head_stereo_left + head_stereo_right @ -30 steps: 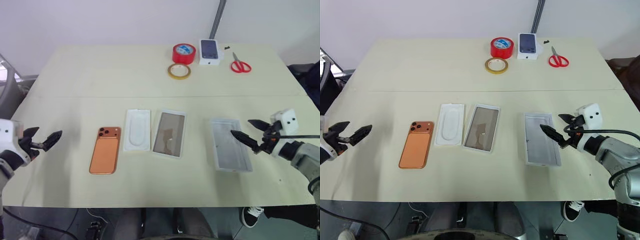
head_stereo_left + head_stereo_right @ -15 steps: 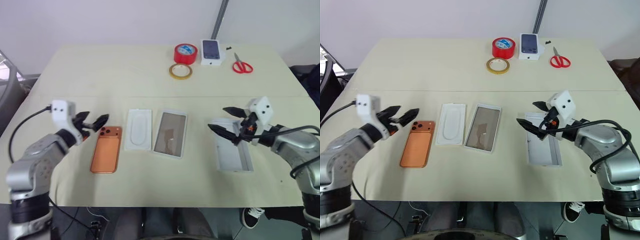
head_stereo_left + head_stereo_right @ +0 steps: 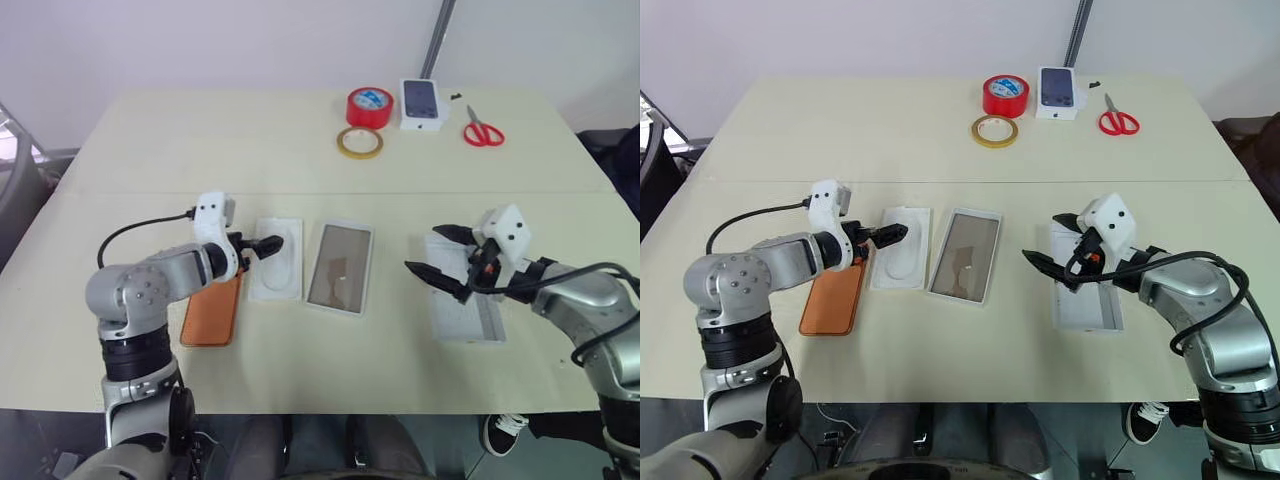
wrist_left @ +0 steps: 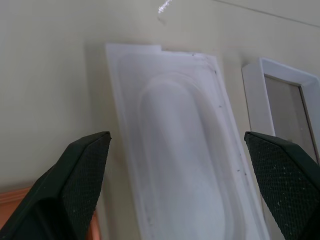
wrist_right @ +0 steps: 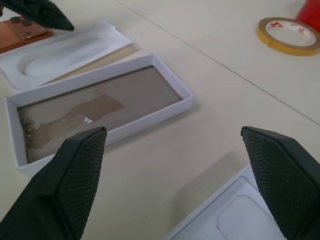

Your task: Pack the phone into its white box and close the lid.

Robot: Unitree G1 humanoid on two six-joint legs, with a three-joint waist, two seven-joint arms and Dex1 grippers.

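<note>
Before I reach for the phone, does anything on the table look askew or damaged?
Nothing looks damaged. The phone, the white insert, the white box and the lid lie flat in a row, apart from one another. The box's brownish inner face shows a darker irregular patch, probably just a mark.

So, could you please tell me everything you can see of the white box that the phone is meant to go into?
The white box is a shallow rectangular tray, apparently cardboard, with thin white walls and a brownish-grey floor bearing a darker patch. It is empty, open side up, lying flat near the middle of the table, long side running away from the robot, slightly skewed. The white insert lies just to its left, close beside it; the lid sits apart on its right. Nothing rests in it and neither gripper touches it.
</note>
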